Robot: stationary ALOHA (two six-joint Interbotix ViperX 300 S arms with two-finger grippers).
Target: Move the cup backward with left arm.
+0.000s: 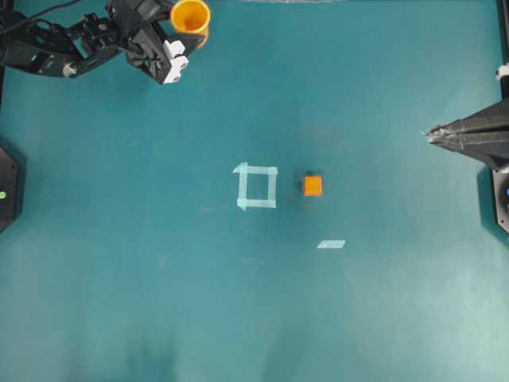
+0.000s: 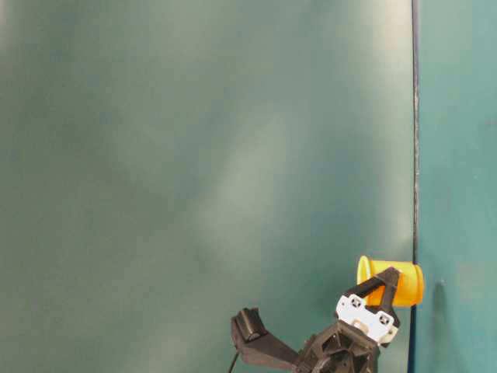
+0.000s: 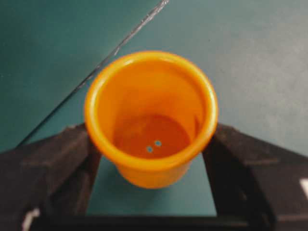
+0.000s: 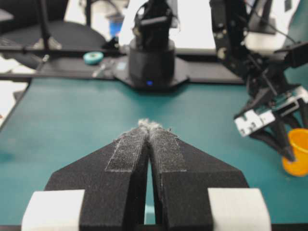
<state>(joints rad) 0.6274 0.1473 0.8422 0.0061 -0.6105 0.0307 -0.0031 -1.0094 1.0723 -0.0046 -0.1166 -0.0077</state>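
While the overhead view showed the yellow-orange cup (image 1: 191,17) at the table's far edge, the left wrist view showed the left gripper (image 3: 151,144) straddling it — jaws wide, touching its sides. The right gripper (image 4: 150,126) sat closed, empty, apart — the small orange cube (image 1: 312,185) appeared only overhead.

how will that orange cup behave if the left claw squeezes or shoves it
The cup looks like thin, smooth plastic, so probably light and a bit slippery. It is empty and narrows toward its base, so a high push may tip it. The left claw straddles it low, which should help.
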